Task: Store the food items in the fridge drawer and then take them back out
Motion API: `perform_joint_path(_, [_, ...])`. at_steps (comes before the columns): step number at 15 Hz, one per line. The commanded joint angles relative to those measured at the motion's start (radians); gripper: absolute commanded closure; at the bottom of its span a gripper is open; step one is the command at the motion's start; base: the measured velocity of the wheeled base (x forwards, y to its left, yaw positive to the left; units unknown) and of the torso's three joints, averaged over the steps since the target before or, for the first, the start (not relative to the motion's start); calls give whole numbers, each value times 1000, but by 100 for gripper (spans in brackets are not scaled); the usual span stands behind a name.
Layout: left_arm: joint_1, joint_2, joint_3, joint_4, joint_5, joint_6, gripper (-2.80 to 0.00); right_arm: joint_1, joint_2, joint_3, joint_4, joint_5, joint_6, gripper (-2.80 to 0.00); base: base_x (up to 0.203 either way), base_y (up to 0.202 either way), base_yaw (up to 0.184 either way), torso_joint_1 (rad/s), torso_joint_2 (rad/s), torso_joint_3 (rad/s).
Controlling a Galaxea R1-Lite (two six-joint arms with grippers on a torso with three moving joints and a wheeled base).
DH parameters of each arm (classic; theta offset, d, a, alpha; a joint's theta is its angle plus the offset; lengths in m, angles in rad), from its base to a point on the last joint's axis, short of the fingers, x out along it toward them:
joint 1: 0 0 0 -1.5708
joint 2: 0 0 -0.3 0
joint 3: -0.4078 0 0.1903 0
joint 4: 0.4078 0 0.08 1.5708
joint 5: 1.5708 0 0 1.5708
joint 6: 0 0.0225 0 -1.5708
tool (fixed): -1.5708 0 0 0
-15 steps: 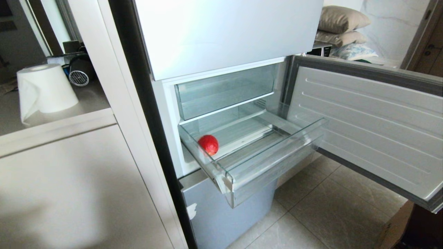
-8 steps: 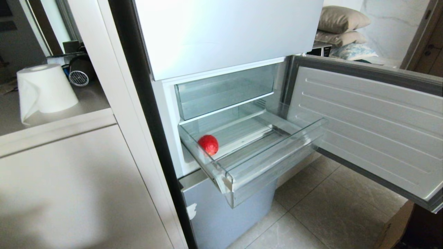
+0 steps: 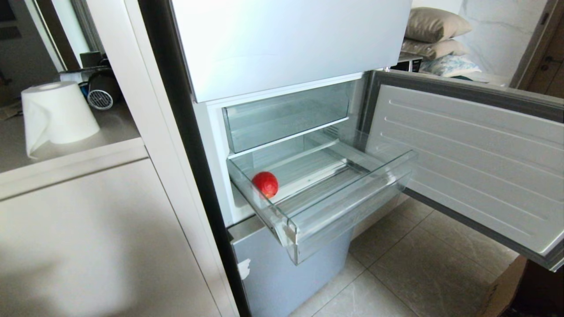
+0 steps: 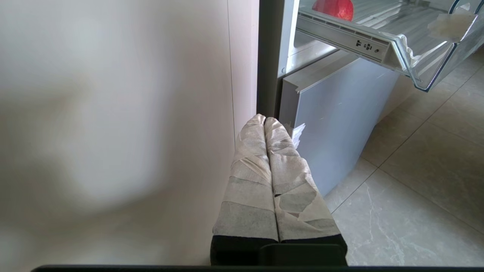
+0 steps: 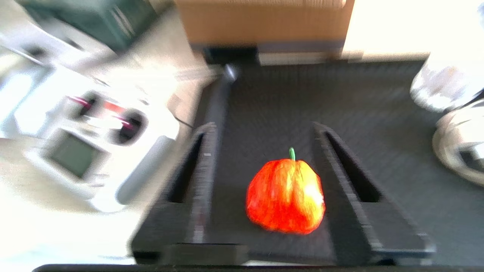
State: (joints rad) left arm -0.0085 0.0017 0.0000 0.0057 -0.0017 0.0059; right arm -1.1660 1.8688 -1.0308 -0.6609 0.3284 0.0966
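Note:
A plain red fruit [image 3: 265,184] lies by the left wall of the fridge drawer [image 3: 348,207], which is pulled out and clear-walled; the fruit [image 4: 333,8] and drawer [image 4: 435,56] also show in the left wrist view. The orange-red ribbed fruit [image 5: 285,196] with a green stem sits on a black surface. My right gripper [image 5: 264,128] is open around it, with a gap at one finger and the other finger close beside it. My left gripper [image 4: 264,120], its fingers wrapped in tape, is shut on nothing, low beside the cabinet wall. Neither arm shows in the head view.
The fridge door [image 3: 476,158] stands open to the right. A second clear bin [image 3: 286,116] sits above the drawer, and a blue-grey front [image 3: 286,273] below. A paper roll [image 3: 57,112] stands on the counter. A white handset [image 5: 94,151] and a cardboard box [image 5: 264,22] border the black surface.

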Motion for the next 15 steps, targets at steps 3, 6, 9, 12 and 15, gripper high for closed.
perform_joint_path(3, [1,1,0,0,0,0,0,1,-337,188,-6,37,-71,0,0,0,0,0,0,0])
perform_joint_path(6, [0,1,0,0,0,0,0,5,-476,314,-6,113,-161,0,0,0,0,0,0,0])
perform_joint_path(9, [-1,1,0,0,0,0,0,14,-493,347,-6,123,-169,0,0,0,0,0,0,0])
perform_joint_path(12, [1,1,0,0,0,0,0,13,-491,349,-6,121,-169,0,0,0,0,12,-19,-12])
perform_joint_path(15, [0,1,0,0,0,0,0,12,-493,350,-6,121,-167,0,0,-3,25,175,-352,-176])
